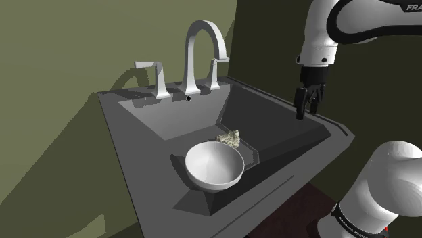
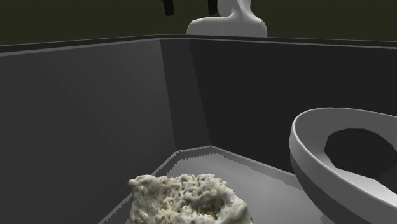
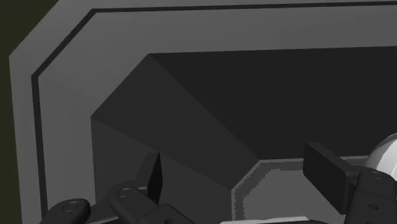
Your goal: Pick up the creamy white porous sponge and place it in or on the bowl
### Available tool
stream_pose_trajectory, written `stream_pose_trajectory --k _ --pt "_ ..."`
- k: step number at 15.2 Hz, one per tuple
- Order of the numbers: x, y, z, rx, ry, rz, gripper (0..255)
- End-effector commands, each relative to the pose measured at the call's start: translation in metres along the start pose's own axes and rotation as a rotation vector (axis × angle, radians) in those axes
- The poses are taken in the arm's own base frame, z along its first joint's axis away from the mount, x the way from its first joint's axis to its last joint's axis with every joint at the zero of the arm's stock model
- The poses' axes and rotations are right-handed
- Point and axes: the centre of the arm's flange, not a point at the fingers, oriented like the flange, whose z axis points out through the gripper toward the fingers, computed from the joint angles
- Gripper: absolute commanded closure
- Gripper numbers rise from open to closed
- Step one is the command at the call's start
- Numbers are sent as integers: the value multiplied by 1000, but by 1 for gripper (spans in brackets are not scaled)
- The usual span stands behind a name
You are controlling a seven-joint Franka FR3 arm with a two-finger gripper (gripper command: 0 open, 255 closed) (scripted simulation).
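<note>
A creamy, porous sponge (image 1: pixel 230 138) (image 2: pixel 184 200) lies on the floor of the grey sink (image 1: pixel 135 125), touching or just behind the white bowl (image 1: pixel 215 164) (image 2: pixel 343 162). The bowl stands upright in the basin toward the front, and its edge (image 3: pixel 388 153) shows beside one finger in the wrist view. My black gripper (image 1: pixel 308 105) (image 3: pixel 240 173) hangs open above the sink's rim on the shoulder view's right, well apart from the sponge. Nothing is between its fingers (image 3: pixel 327 167). Its fingertips (image 2: pixel 168 6) peek in high over the basin's far wall.
A pale faucet (image 1: pixel 203 51) with two lever handles rises at the back of the sink. The basin's walls (image 2: pixel 95 127) slope steeply down to a small flat floor (image 3: pixel 273 181). Olive walls stand behind the sink.
</note>
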Motion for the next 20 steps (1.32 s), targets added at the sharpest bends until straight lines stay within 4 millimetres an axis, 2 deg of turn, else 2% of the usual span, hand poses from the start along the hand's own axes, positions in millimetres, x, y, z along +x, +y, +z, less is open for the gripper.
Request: stream_pose_trajectory --k 1,11,20 --pt "0 0 0 0 0 0 0" --pt "73 -10 71 136 242 67 0" --pt "152 -21 116 258 461 127 0"
